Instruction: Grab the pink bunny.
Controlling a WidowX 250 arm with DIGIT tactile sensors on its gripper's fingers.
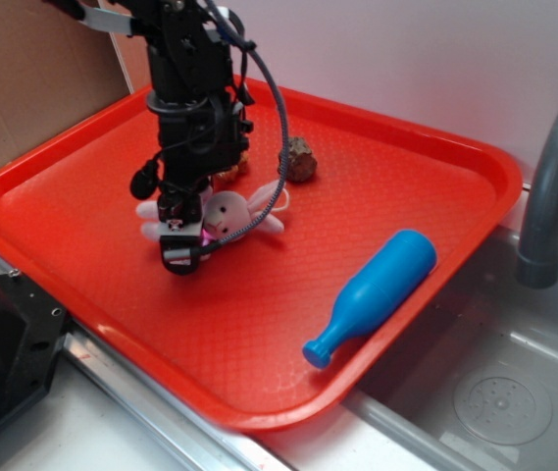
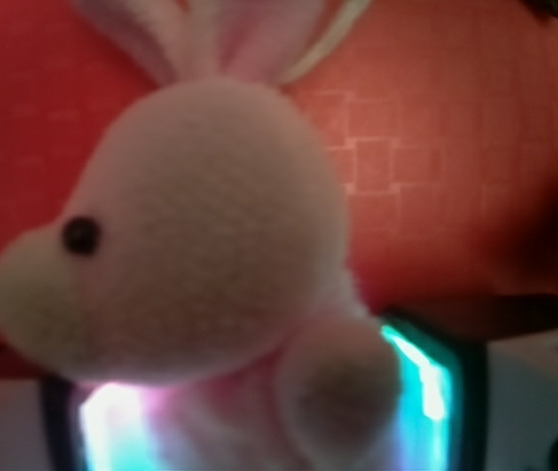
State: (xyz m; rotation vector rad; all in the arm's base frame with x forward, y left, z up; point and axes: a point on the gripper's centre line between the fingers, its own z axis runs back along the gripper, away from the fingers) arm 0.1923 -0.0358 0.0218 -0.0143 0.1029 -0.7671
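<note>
- Blue bottle (image 1: 372, 292): lies on its side near the front right edge of the red tray (image 1: 259, 373), well apart from your work. No part in this grab.
- Gripper (image 1: 182, 238): lowered over the left middle of the tray, fingers down at the bunny. In the wrist view you see a glowing pad on each side of the toy's body, so the fingers appear to be closed on it or just about to be; how firmly, you cannot tell.
- Pink bunny (image 2: 200, 255): lies on the tray between the fingers, head and ears poking out toward the right in the outside view.
- Risk, as a judgement: the plush is soft and the pads seem to sit low on the body. If you lift early or fast, the fuzz may compress and slip free.
- Brown lump (image 1: 301, 160): sits farther back on the tray, near but not touching the bunny's ears.
- Faucet (image 1: 551, 177): stands at the far right, beyond the tray, clear of the arm.
</note>
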